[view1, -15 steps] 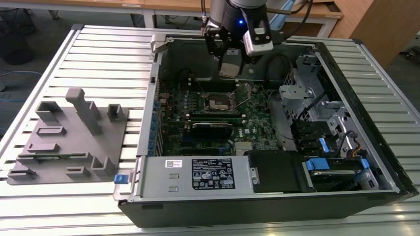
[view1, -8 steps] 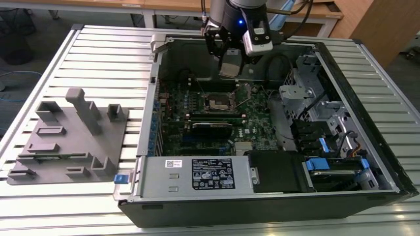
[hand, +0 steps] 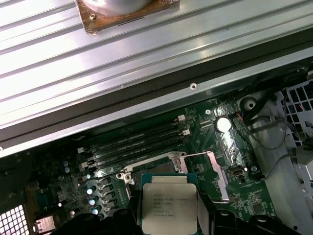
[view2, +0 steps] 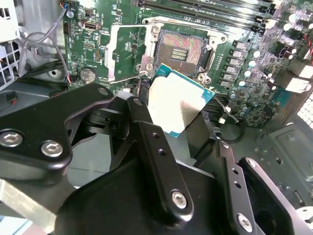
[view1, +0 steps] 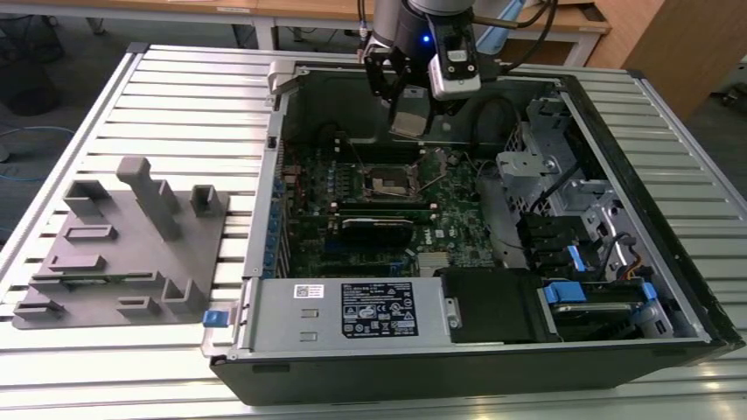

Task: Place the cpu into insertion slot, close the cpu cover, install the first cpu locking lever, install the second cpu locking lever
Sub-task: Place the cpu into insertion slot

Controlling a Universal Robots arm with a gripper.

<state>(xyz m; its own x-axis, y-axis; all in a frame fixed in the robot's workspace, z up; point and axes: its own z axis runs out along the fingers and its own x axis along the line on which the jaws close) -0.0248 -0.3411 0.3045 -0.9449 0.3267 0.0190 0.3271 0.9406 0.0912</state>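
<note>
The pincer (view2: 172,122) grips the cpu (view2: 177,98) between its fingers, held clear above the uncovered insertion slot (view2: 183,49).

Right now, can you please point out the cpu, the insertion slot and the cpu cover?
the cpu (view2: 178,100), second wrist view, middle of its silver top.
the insertion slot (view2: 182,49), second wrist view, middle of its open socket.
the cpu cover (hand: 218,176), first wrist view, side bar of the opened metal frame.

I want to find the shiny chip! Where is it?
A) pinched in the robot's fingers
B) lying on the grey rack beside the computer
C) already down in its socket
A: the cpu is clamped between the fingers, and the insertion slot is bare.
</note>
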